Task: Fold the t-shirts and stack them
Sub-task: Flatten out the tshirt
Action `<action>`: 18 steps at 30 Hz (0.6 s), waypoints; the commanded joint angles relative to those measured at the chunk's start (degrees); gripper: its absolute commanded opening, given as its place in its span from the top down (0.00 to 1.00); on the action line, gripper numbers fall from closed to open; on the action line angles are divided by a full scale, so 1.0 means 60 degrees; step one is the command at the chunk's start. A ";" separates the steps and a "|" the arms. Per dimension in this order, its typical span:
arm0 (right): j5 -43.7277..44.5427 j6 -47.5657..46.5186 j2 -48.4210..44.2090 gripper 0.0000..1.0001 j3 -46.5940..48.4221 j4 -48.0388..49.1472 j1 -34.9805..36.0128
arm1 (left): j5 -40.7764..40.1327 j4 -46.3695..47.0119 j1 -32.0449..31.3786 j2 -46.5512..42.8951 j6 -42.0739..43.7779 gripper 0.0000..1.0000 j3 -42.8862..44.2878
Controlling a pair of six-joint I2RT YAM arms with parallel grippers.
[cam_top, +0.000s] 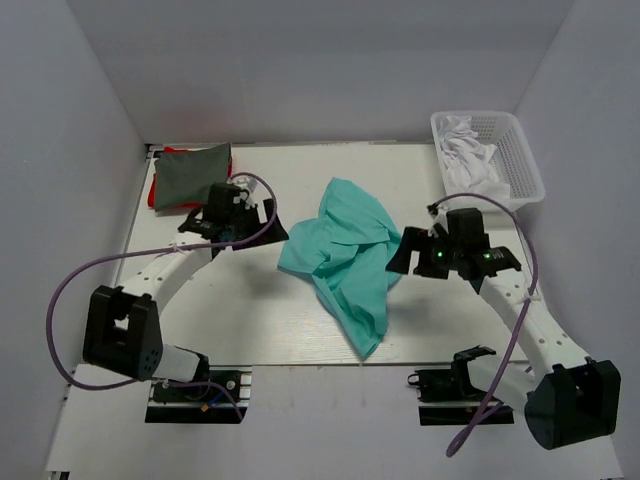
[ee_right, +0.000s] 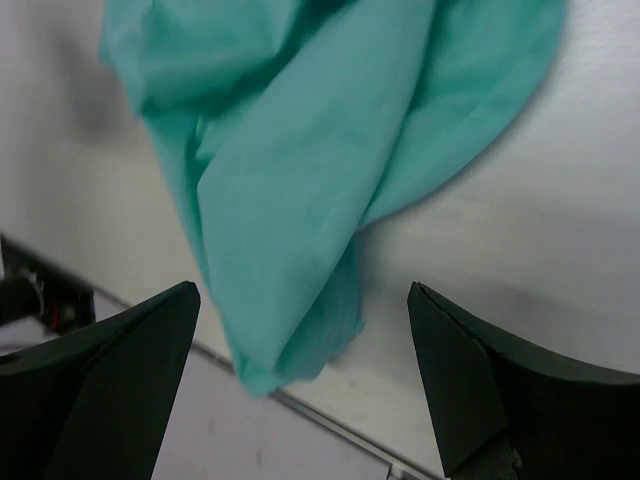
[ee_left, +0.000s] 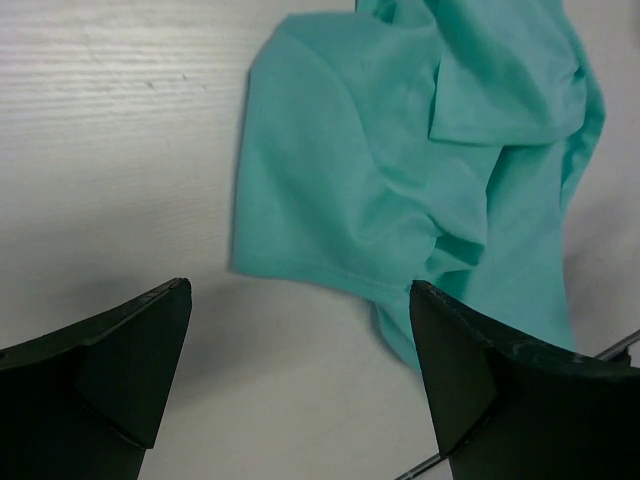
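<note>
The mint-teal t-shirt (cam_top: 345,255) lies crumpled in the middle of the table, one end reaching the near edge. It also shows in the left wrist view (ee_left: 400,180) and the right wrist view (ee_right: 300,170). The dark grey t-shirt (cam_top: 192,177) lies folded at the back left on top of the red t-shirt (cam_top: 153,192), of which only an edge shows. My left gripper (cam_top: 262,222) is open and empty just left of the teal shirt. My right gripper (cam_top: 400,255) is open and empty at the shirt's right side.
A white lattice basket (cam_top: 520,160) with white cloth (cam_top: 470,155) in it stands at the back right. The table's near edge (ee_right: 330,420) runs close under the teal shirt's lower end. Grey walls enclose the table.
</note>
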 commanded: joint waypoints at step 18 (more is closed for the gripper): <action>0.0645 0.0237 0.1272 0.10 0.2213 -0.3078 0.6450 | -0.2222 0.0441 -0.1476 0.2454 -0.0680 0.28 -0.0584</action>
